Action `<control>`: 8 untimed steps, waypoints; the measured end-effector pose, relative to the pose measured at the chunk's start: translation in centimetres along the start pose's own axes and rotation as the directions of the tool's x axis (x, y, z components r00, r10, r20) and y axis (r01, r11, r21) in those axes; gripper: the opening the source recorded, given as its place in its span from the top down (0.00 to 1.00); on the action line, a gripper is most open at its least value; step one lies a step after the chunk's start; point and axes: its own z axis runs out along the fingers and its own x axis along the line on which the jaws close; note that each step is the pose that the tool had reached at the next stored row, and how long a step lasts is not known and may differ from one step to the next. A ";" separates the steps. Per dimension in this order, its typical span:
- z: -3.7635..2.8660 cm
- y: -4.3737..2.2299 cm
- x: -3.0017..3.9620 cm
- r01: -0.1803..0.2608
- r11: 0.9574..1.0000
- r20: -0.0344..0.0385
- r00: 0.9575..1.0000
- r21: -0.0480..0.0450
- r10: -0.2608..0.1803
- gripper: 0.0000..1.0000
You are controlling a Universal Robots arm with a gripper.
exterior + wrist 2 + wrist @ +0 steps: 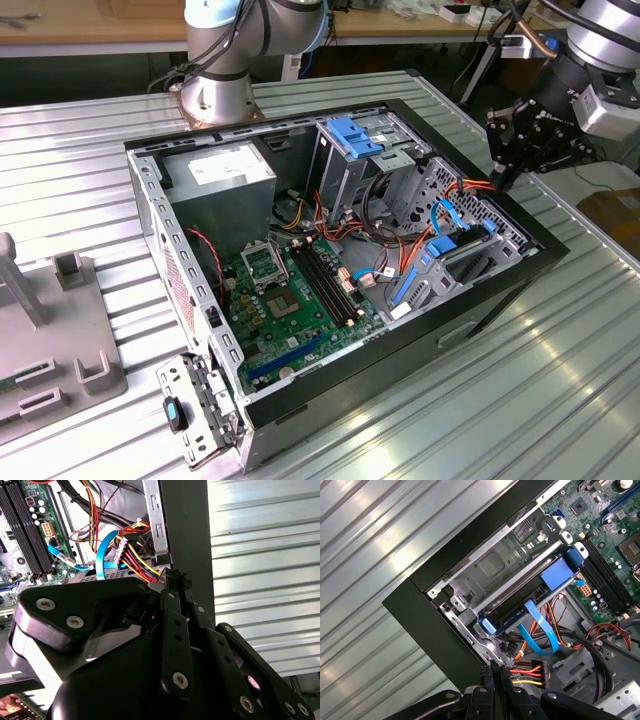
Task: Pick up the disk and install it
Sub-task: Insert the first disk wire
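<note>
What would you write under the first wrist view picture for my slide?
Blue-framed disk sitting in the computer case's bay, gripper shut on the cables.

Ribbed metal table (560,400) bears open computer case (480,300), grey fixture (60,350)

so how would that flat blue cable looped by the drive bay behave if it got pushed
Probably floppy: the blue cable hangs in a loose curved loop. Likely light, being a thin flat strip. It may swing back or snag rather than clear away, since it seems attached by the drive bay.
</note>
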 end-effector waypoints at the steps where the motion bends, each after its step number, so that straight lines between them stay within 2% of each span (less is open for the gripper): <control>1: 0.00 0.00 0.00 0.000 1.000 0.000 1.000 0.000 0.000 0.84; 8: -0.03 0.15 -0.23 0.000 1.000 0.000 1.000 0.000 0.000 0.84</control>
